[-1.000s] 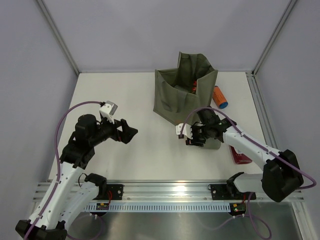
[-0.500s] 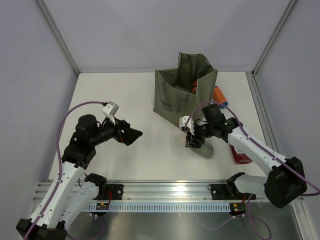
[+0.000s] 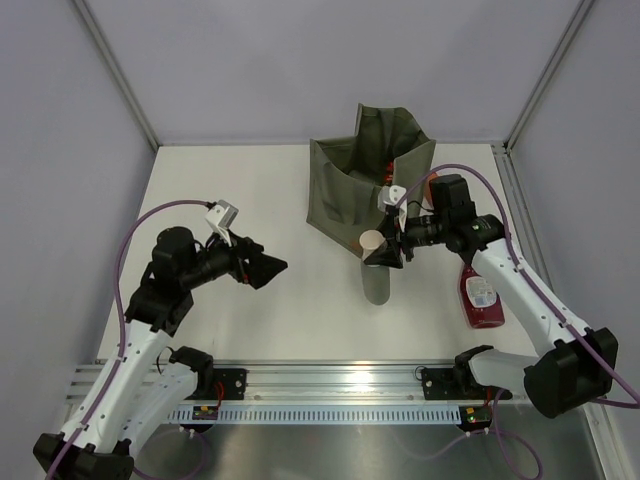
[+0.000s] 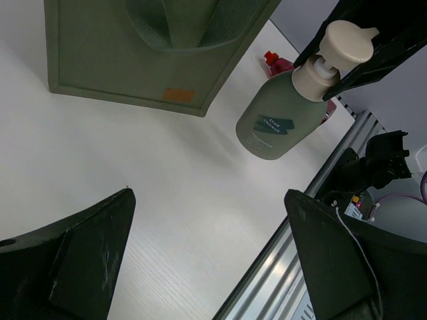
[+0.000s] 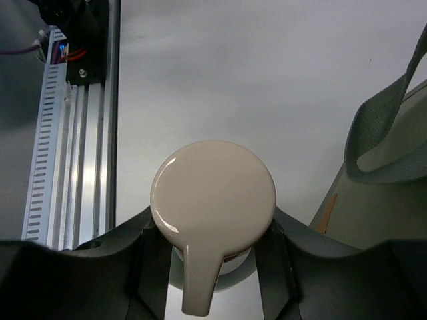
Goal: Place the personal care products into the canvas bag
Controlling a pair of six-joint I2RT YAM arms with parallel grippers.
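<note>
As R claw [image 3: 388, 250] pinches it, grey-green btl [image 4: 277, 125] shows beige pump [image 5: 212, 200].

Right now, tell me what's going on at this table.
The right gripper is clamped on the neck of the grey-green pump bottle, just under its beige pump head, and holds it upright in front of the canvas bag. The bottle is not yet in the bag. The left gripper hangs open and empty over the table, pointing toward the bottle. A dark red bottle lies on the table beside the right arm, not yet packed.
</note>
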